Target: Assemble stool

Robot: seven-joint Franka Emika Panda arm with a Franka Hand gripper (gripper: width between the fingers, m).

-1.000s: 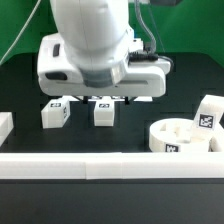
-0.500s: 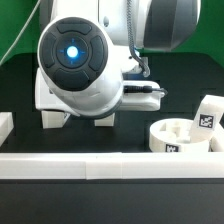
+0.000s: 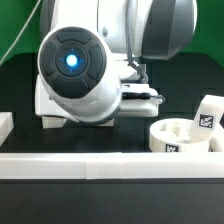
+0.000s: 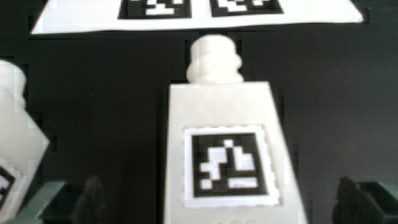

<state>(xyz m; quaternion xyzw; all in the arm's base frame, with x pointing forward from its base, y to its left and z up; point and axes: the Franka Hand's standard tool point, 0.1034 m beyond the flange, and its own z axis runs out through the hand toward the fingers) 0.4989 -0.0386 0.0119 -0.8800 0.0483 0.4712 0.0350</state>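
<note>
Black table (image 3: pixel 20 90), green backdrop (image 3: pixel 12 25), white leg (image 4: pixel 222 130) lay flat, tag up, peg end pointed at the marker board (image 4: pixel 196 25), long axis ran between spread fingers (image 4: pixel 365 205)

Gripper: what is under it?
A white blocky plastic stool leg, tag up, lies on the black table between the fingers of the open gripper. In the exterior view the arm hides it.

In front border rail (image 3: pixel 100 166), seat (image 3: pixel 178 139) behind it, leg (image 3: pixel 208 113) behind seat
</note>
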